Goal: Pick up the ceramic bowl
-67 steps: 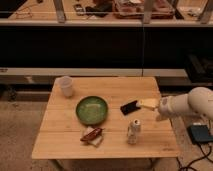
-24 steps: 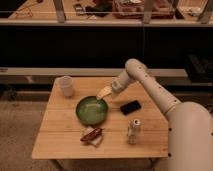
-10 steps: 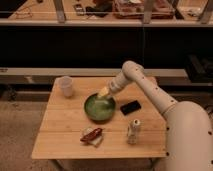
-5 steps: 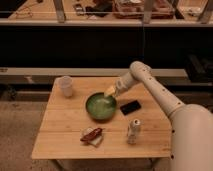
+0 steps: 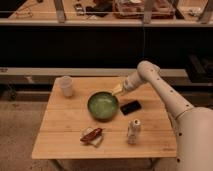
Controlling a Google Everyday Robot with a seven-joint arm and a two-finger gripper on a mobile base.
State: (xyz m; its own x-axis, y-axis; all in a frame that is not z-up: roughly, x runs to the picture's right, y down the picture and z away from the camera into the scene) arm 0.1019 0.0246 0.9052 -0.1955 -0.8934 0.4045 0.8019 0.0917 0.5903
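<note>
The ceramic bowl [image 5: 103,106], green and shallow with a darker rim, is at the middle of the wooden table [image 5: 60,125]. My gripper [image 5: 117,90] is at the bowl's far right rim and is part open. The arm reaches in from the right, over the table's back edge. I cannot tell whether the bowl's underside is off the tabletop.
A small white cup [image 5: 65,86] stands at the table's back left. A flat black object [image 5: 130,107] lies just right of the bowl. A pale can [image 5: 133,131] stands front right and a red-brown packet [image 5: 92,136] lies in front. Dark counters run behind.
The gripper has moved a little to the right, and the bowl has shifted right along with it. The other items have not moved.
</note>
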